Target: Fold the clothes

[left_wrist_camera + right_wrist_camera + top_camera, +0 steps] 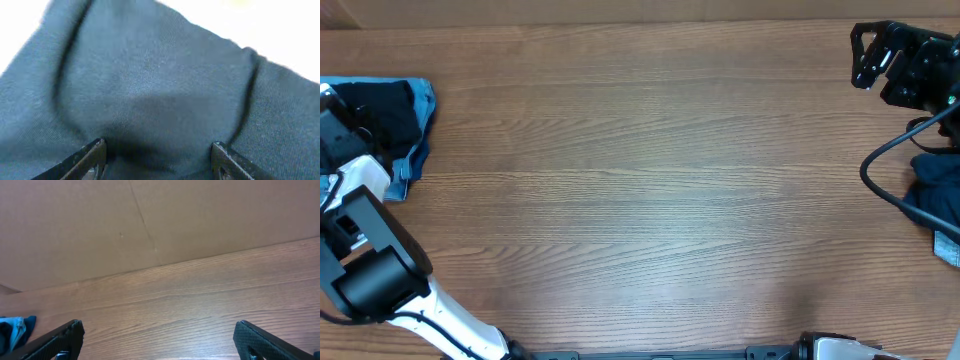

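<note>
A pile of dark navy and light blue clothes (405, 120) lies at the table's far left edge. My left gripper (340, 125) is over this pile. In the left wrist view dark navy cloth (160, 85) fills the frame, and the open fingers (160, 155) are right down at it with cloth between them, not pinched. My right gripper (865, 55) is at the back right corner, open and empty above the bare wood (160, 340). Another dark blue garment (935, 195) lies at the right edge, under the right arm's cable.
The wooden table (650, 190) spans the middle between the two piles. A brown cardboard wall (150, 225) stands behind the table's far edge. A bit of the blue pile (12, 330) shows in the right wrist view. A black cable (885, 165) loops near the right garment.
</note>
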`<action>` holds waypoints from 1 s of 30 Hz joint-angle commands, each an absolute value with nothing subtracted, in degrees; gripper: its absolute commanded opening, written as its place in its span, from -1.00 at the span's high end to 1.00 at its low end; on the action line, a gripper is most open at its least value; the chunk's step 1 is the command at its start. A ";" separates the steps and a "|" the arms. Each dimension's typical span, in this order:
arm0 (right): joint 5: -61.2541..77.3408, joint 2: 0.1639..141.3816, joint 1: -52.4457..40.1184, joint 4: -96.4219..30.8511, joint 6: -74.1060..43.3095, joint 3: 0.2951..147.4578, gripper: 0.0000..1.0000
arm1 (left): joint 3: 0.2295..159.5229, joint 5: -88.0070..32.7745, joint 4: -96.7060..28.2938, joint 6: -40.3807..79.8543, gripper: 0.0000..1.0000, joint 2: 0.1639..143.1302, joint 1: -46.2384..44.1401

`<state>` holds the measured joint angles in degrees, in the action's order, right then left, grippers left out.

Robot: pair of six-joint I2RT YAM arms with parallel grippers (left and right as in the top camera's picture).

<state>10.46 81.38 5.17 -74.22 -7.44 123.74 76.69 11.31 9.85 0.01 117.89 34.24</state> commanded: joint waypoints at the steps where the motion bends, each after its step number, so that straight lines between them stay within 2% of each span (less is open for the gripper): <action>1: 10.09 81.19 5.28 -74.02 -7.27 124.20 -1.00 | 80.29 10.46 9.67 -0.01 -0.41 110.10 34.48; 10: 10.09 81.19 5.28 -74.02 -7.27 124.20 -1.00 | 82.67 10.50 17.23 -7.81 -0.34 114.04 34.59; 21: 10.09 81.19 5.28 -74.02 -7.27 124.20 -1.00 | 82.67 12.47 10.37 -3.38 -0.33 124.88 37.65; 30: 10.09 81.19 5.28 -74.02 -7.27 124.20 -1.00 | 83.79 8.49 7.49 -2.13 -0.39 117.82 38.94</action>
<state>10.48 81.38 5.17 -74.22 -7.46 123.74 83.09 9.23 8.88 -2.92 123.07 37.10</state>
